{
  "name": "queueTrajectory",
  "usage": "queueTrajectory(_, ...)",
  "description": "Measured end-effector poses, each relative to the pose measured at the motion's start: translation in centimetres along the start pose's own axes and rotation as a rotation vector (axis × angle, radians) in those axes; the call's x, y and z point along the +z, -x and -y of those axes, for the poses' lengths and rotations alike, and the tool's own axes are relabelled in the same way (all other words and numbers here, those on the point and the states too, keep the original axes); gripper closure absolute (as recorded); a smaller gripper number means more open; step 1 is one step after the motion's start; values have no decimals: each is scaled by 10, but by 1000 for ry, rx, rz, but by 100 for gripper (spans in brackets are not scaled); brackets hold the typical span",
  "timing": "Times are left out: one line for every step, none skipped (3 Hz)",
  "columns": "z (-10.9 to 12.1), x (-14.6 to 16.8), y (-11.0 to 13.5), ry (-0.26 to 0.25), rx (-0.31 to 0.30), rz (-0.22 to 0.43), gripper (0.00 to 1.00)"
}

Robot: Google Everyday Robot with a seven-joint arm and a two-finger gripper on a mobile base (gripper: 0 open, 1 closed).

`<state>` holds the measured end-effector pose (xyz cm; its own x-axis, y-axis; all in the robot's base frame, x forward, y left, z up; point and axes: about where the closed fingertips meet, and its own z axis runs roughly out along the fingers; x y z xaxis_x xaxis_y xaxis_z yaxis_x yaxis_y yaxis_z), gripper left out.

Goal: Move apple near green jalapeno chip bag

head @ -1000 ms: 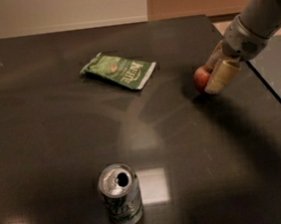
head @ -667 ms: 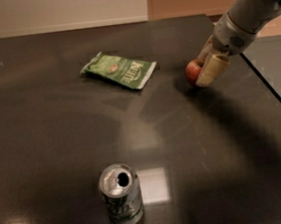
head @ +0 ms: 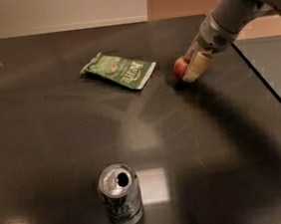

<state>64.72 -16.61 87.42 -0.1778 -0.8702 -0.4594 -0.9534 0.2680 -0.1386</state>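
The small red apple (head: 178, 69) sits in my gripper (head: 189, 68), just above or on the dark table at the back right. The gripper comes in from the upper right and is shut on the apple; one tan finger (head: 197, 66) covers the apple's right side. The green jalapeno chip bag (head: 118, 70) lies flat to the left of the apple, about one apple width from the bag's right end.
A silver-green soda can (head: 120, 195) stands upright near the front, opened top showing. The dark table (head: 58, 142) ends at an edge running along the right side (head: 268, 90). A wall stands behind the table.
The gripper has moved left and slightly away with the apple in it, closing most of the gap to the chip bag. The bag and the can have not moved.
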Motion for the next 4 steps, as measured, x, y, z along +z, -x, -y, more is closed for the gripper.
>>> queueTrajectory(9, 29, 29, 24, -22, 20, 100)
queueTrajectory(12, 35, 35, 31, -22, 25, 100)
queueTrajectory(15, 39, 41, 36, -25, 31, 88)
queueTrajectory(16, 43, 46, 40, -27, 34, 64)
